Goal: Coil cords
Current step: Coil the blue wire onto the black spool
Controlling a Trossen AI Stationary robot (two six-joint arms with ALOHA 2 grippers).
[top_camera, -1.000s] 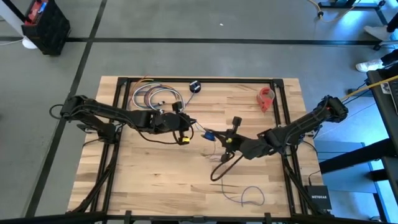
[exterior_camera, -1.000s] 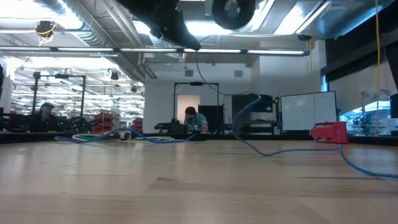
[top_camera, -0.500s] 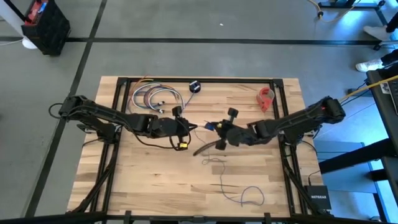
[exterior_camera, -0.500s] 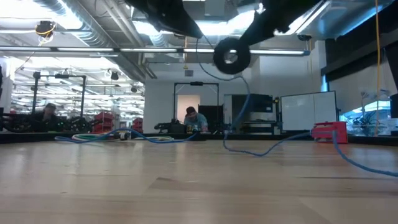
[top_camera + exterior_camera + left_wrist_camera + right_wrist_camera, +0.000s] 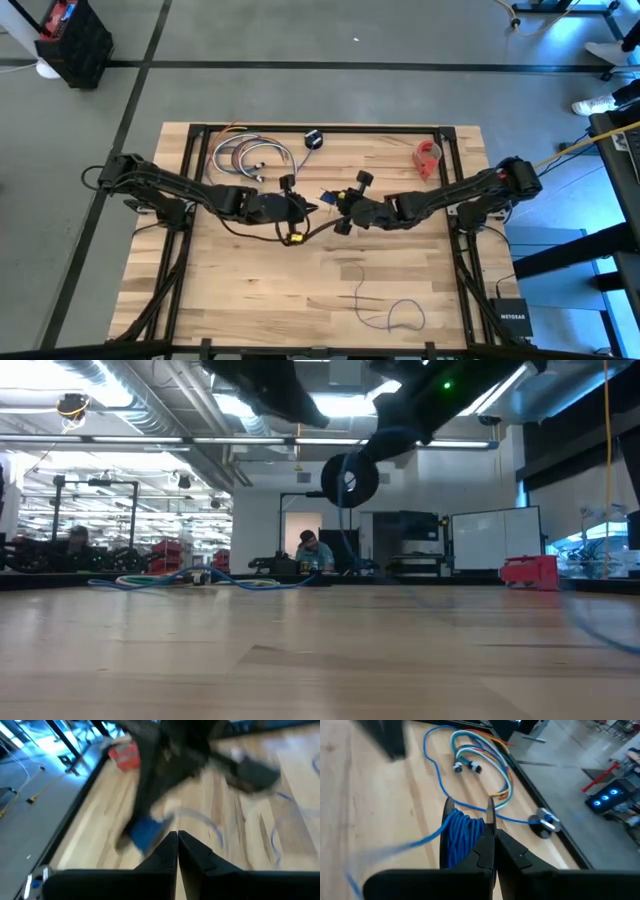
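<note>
A: How will the cord handle, do you think?

B: I judge it is very light and soft. It is thin, it bends anywhere and it will not keep a shape by itself. It can also tangle or slip off the spool if the tension is lost.

A: So where is the best place to hold it?

B: At the spool, I think, because this is the only stiff part. The loose strand should only be guided, not pulled hard.

A: Where is it now?

B: In the right wrist view the blue windings sit on the spool just in front of the right gripper, whose fingers are closed together, and it seems to carry the spool. In the low view the spool hangs above the table, near the upper centre of the frame. In the high view the free end lies in loose curls on the table, in the lower centre of the frame.

A: And the other arm?

B: The left gripper is closed too, near the centre of the table, close beside the right one. Whether it pinches the strand, I cannot tell.
</note>
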